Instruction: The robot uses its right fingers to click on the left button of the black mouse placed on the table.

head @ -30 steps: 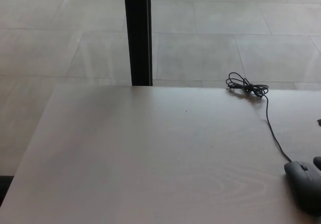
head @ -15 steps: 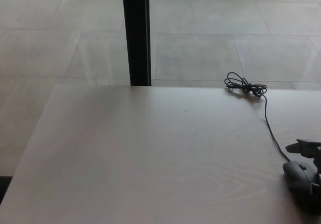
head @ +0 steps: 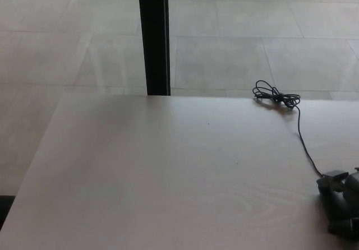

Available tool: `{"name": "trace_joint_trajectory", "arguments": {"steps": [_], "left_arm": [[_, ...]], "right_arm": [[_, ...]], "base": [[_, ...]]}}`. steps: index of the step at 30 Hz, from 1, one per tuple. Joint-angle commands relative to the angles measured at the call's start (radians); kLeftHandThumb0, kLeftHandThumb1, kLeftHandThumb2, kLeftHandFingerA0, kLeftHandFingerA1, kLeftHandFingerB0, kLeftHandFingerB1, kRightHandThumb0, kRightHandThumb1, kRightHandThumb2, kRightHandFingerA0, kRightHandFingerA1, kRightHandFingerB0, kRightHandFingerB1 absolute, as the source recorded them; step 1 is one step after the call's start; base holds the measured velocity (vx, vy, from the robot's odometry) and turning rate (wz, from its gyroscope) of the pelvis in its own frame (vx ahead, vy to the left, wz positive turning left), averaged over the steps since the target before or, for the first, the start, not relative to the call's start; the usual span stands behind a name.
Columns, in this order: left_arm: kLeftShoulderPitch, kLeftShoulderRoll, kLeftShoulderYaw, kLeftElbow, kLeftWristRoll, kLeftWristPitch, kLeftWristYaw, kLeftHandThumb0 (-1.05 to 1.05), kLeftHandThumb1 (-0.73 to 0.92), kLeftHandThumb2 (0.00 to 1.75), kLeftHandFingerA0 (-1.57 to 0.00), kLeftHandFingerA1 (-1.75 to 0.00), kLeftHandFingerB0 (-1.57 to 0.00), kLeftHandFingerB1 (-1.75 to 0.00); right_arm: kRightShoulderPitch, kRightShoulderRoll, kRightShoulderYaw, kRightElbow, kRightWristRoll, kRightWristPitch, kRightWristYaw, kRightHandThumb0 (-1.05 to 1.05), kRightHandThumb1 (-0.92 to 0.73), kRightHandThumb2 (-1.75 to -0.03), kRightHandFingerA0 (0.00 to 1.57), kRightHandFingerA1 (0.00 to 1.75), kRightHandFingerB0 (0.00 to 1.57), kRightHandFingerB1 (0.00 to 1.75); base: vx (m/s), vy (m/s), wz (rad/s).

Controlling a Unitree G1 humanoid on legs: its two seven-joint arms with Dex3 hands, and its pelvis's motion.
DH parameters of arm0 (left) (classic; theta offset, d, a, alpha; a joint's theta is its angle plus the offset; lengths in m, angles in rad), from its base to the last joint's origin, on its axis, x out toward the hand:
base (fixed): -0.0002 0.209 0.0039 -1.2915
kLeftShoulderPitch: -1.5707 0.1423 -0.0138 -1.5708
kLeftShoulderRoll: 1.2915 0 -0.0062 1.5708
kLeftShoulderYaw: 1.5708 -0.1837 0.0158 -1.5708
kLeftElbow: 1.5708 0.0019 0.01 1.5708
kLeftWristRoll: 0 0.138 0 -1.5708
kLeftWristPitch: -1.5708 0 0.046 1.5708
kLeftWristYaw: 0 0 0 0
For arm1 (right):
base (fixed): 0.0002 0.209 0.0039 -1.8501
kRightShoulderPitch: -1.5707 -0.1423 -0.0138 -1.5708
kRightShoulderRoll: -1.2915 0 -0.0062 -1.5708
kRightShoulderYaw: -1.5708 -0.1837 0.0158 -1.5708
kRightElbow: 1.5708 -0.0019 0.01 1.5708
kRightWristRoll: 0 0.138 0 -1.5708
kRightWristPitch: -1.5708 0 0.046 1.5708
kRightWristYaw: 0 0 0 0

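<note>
The pale wooden desk point(head: 168, 171) fills most of my view, with the grey tiled floor point(head: 235, 48) beyond its far edge and a black upright post point(head: 153, 37) standing on that floor just past the desk. My right hand point(head: 343, 197) comes in at the lower right corner of the desk, cut off by the frame edge, so only part of it shows. It lies over the black mouse point(head: 335, 205), with one finger point(head: 334, 177) reaching across the mouse's front end, at or just above its surface. How far apart my fingers are, I cannot tell. The mouse sits on the desk at that same lower right corner, mostly covered by my hand. Its thin black cable point(head: 303, 140) runs from the mouse toward the desk's far edge and ends in a loose coiled bundle point(head: 276, 97) lying there. My left hand does not show.
</note>
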Motion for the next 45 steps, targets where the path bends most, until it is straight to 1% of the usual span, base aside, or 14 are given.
{"name": "trace_joint_trajectory", "arguments": {"steps": [1,2,11,12,15,16,17,29,35,39,41,43,44,45], "left_arm": [[0.004,0.025,-0.004,0.003,-0.034,-0.029,-0.011,-0.78,0.73,1.11,-0.68,-0.76,-0.41,-0.56],[0.006,0.02,0.013,0.005,-0.057,-0.021,-0.029,-0.8,0.92,0.7,-0.59,-0.69,-0.43,-0.43],[0.009,0.013,0.02,0.01,-0.084,-0.031,-0.034,-0.79,0.92,0.71,-0.5,-0.63,-0.45,-0.45],[0.009,0.014,0.019,0.013,-0.085,-0.032,-0.036,-0.79,0.92,0.74,-0.5,-0.66,-0.4,-0.45],[0.005,0.016,0.022,0.018,-0.091,-0.031,-0.019,-0.77,0.92,0.71,-0.55,-0.64,-0.46,-0.46],[0.006,0.015,0.028,0.017,-0.1,-0.031,-0.029,-0.77,0.92,0.72,-0.5,-0.63,-0.43,-0.46],[0.008,0.015,0.021,0.018,-0.096,-0.034,-0.032,-0.77,0.92,0.74,-0.58,-0.65,-0.44,-0.44],[0.004,0.012,0.016,0.017,-0.117,-0.031,-0.024,-0.81,0.92,0.72,-0.56,-0.67,-0.46,-0.46],[0.012,0.008,-0.018,0.007,-0.093,-0.056,-0.015,-0.81,0.92,0.76,-0.59,-0.67,-0.46,-0.46],[0.007,0.009,-0.015,0.008,-0.107,-0.05,-0.023,-0.79,0.92,0.73,-0.59,-0.67,-0.46,-0.46],[0.005,0.007,-0.022,0.004,-0.1,-0.063,-0.004,-0.8,0.92,0.74,-0.61,-0.64,-0.49,-0.45],[0.002,0.009,-0.026,0.003,-0.1,-0.061,-0.012,-0.81,0.92,0.76,-0.56,-0.64,-0.42,-0.44],[0.004,0.011,-0.029,0.003,-0.098,-0.062,-0.02,-0.82,0.92,0.78,-0.52,-0.63,-0.42,-0.43],[0.006,0.012,-0.032,0.004,-0.095,-0.064,-0.026,-0.82,0.92,0.78,-0.52,-0.63,-0.42,-0.43]], "right_arm": [[0.0,-0.026,-0.005,0.004,-0.06,-0.037,0.023,-0.77,-0.85,-0.66,0.51,0.5,0.46,0.34],[0.006,-0.027,-0.011,0.003,-0.053,-0.047,0.023,-0.77,-0.85,-0.66,0.53,0.5,0.47,0.35],[0.003,-0.012,-0.038,0.045,-0.052,-0.091,0.015,-0.78,-0.86,-0.66,0.55,0.59,0.46,0.35],[0.005,-0.006,-0.046,0.056,-0.036,-0.087,0.028,-0.78,-0.69,-1.07,0.49,0.64,0.39,0.5],[0.013,0.004,-0.061,0.065,-0.021,-0.091,0.03,-0.8,-0.86,-0.66,0.53,0.53,0.47,0.35],[0.043,0.029,-0.108,0.083,0.055,-0.08,0.043,-0.77,-0.81,-0.68,0.8,1.44,0.46,0.36],[0.05,0.034,-0.121,0.088,0.064,-0.078,0.043,-0.77,-0.79,-0.7,0.83,1.55,0.48,0.37],[0.107,0.105,-0.228,0.251,0.155,-0.171,0.046,-0.81,-0.87,-0.68,0.77,1.4,0.46,0.36],[0.123,0.103,-0.204,0.255,0.11,-0.185,0.009,-0.86,-0.7,-0.83,0.86,0.97,0.46,0.43],[0.103,0.08,-0.154,0.272,0.07,-0.217,0.02,-0.78,-0.85,-0.66,0.75,1.13,0.46,0.37],[0.075,0.029,-0.098,0.245,-0.018,-0.228,-0.012,-0.81,-0.84,-0.66,0.64,0.62,0.48,0.37],[0.067,0.013,-0.081,0.224,-0.035,-0.208,-0.009,-0.82,-0.86,-0.66,0.58,0.57,0.46,0.35],[0.06,-0.004,-0.068,0.2,-0.054,-0.202,0.003,-0.83,-0.72,-1.1,0.6,0.68,0.38,0.51],[0.054,-0.024,-0.057,0.175,-0.071,-0.203,0.017,-0.83,-0.72,-1.1,0.6,0.68,0.38,0.51]], "base": [[0.0,0.0,0.0],[0.0,0.0,0.0],[0.0,0.0,0.0],[0.0,0.0,0.0],[0.0,0.0,0.0],[0.0,0.0,0.0],[0.0,0.0,0.0],[0.0,0.0,0.0],[0.0,0.0,0.0],[0.0,0.0,0.0],[0.0,0.0,0.0],[0.0,0.0,0.0],[0.0,0.0,0.0],[0.0,0.0,0.0]]}}
